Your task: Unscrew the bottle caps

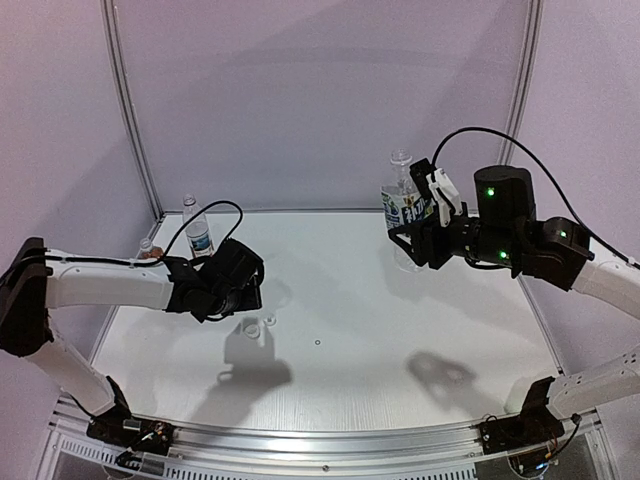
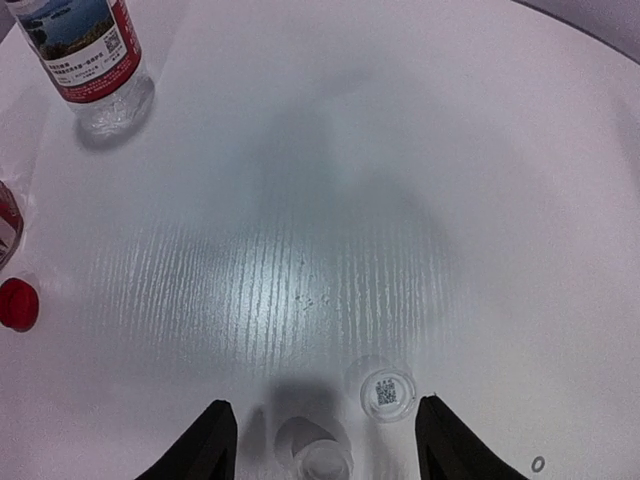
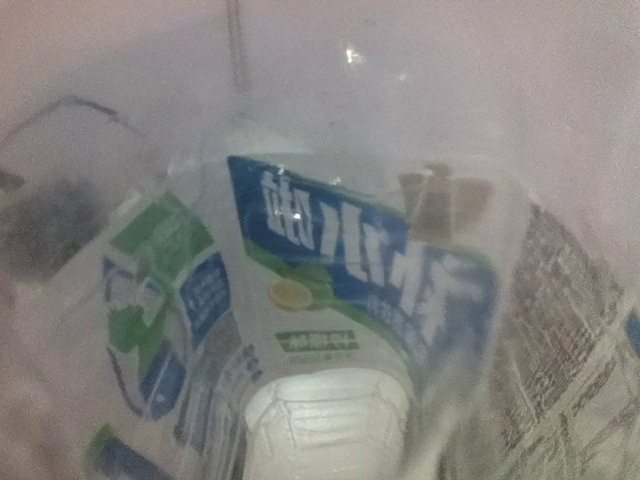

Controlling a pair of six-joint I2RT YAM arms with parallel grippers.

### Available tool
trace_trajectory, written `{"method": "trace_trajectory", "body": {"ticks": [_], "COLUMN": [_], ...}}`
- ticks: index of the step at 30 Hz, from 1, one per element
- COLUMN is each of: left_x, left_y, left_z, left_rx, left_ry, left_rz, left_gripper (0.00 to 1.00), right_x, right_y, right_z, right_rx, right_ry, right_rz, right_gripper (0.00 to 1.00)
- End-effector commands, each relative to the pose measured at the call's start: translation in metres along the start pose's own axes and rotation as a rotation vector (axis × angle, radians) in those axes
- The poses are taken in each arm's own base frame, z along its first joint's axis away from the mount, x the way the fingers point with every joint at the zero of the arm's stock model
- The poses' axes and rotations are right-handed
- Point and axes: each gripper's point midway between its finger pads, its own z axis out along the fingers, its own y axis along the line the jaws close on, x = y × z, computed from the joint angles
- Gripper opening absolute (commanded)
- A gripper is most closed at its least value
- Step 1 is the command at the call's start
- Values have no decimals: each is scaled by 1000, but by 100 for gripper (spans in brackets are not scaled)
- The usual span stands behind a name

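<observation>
Though clear, the bottle (image 1: 397, 205) bears green-blue labelling.

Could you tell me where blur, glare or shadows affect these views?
Right wrist view: the clear green-blue-labelled plastic bottle fills the frame, soft and blurred. Left wrist view: glare streaks the white table. Top external view: soft shadows darken its near half.

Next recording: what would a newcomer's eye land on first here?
The right gripper is clamped on the green-blue labelled bottle at the far right of the table, neck uncapped; the label fills the right wrist view. The left gripper hangs open over two translucent caps lying on the table, a red cap at the left wrist view's left edge.
</observation>
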Motion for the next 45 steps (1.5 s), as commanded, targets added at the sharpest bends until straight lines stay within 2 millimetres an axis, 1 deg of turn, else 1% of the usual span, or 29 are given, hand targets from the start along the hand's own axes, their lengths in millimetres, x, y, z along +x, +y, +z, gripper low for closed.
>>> {"method": "trace_trajectory", "body": {"ticks": [1,2,4,6,7,8,12,16,20,22,23,26,29,30,32,33,34,37,39,40,41,42,43,44,45], "left_x": [-26,-29,-41,-50,-54,-56,-76,-106,-128,-136,-140,-154,-169,-174,-180,-185,-186,-195,-193,-192,-190,-188,-184,-181,-175], "left_y": [3,5,10,15,18,23,23,22,23,19,12,-12,-24,-29,-53,-64,-79,-112,-139,-149,-162,-170,-179,-185,-194], "left_z": [-32,-38,-57,-74,-81,-89,-120,-156,-185,-198,-204,-236,-258,-266,-277,-288,-289,-314,-319,-327,-328,-330,-331,-332,-327], "left_rx": [-24,-35,-46,-50,-52,-57,-15,27,155,231,289,474,515,535,602,649,687,815,884,930,961,990,1020,1038,1052], "left_ry": [-60,-77,-126,-149,-150,-144,-147,-262,-344,-367,-368,-386,-376,-364,-334,-329,-309,-304,-284,-276,-261,-249,-228,-212,-183], "left_rz": [-13,-10,-17,-30,-47,-55,-68,-94,-181,-211,-199,-145,-106,-78,-5,21,56,135,201,234,262,286,311,329,351], "left_gripper": [63,66,75,88,96,98,99,99,99,99,99,99,99,99,99,99,99,99,99,99,98,98,98,97,96], "right_x": [5,6,7,7,7,7,7,7,7,7,6,7,8,9,10,11,11,10,12,14,15,16,16,16,15], "right_y": [3,3,4,5,6,7,11,14,18,19,20,24,28,35,46,52,59,78,91,98,103,109,113,116,119], "right_z": [2,3,4,5,5,6,9,12,12,12,12,10,10,9,7,7,6,2,1,0,-2,-4,-6,-8,-10], "right_rx": [-11,-12,-13,-19,-23,-26,-45,-64,-85,-91,-96,-117,-144,-187,-250,-282,-323,-436,-512,-548,-580,-608,-628,-645,-658], "right_ry": [12,15,18,22,21,23,31,40,45,47,49,50,53,58,64,67,71,80,98,109,115,121,122,120,115], "right_rz": [0,-1,-2,-3,-3,-3,-6,-3,5,12,12,19,27,28,33,38,43,58,66,66,64,59,51,42,32], "right_gripper": [58,58,58,58,58,58,58,58,59,59,59,59,59,59,59,59,59,59,60,61,62,62,62,62,62]}}
